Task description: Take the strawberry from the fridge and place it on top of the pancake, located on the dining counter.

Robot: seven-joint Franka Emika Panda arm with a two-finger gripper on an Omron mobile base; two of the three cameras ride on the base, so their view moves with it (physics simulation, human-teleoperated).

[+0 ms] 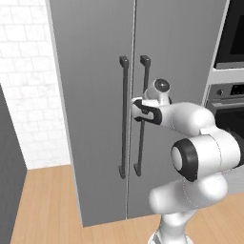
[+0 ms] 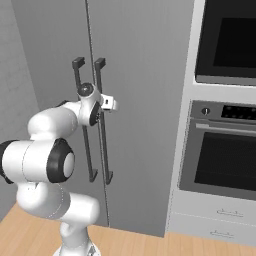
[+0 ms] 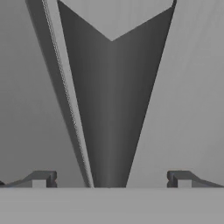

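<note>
Risk 1: likely a miss on the bar if the pincer [image 3: 111, 179] closes off-centre; in the hand view, dark handle [image 3: 111, 109] centred between both tips, seam between the 2 doors running just toward 9 o'clock of it.
Risk 2: possible clip of the neighbouring bar; 2 handles standing close side by side in the left base view, left handle [image 1: 124, 116] just toward 9 o'clock of right handle [image 1: 142, 143], little room for wide fingers.
Risk 3: door probably pulled askew or grip slipping down the bar if the pull is not square to the door; a judgement only.
Risk 4: white forearm close to the fridge [image 1: 90, 105] front in the right base view; a swing of the door could meet it.
Pincer opening: released, spread as wide as it goes, finger tips [image 3: 41, 179] far apart at the bottom of the hand view.
Pincer contents: nothing grasped; handle between the tips, contact not clear.
Pincer place: at mid-height of the bars, at 11 o'clock from the elbow in the left base view.
Fridge doors: both closed.
Strawberry: presumably behind the closed doors, per the task.
Wall ovens [image 2: 225, 150]: toward 3 o'clock of the fridge, untouched.
</note>
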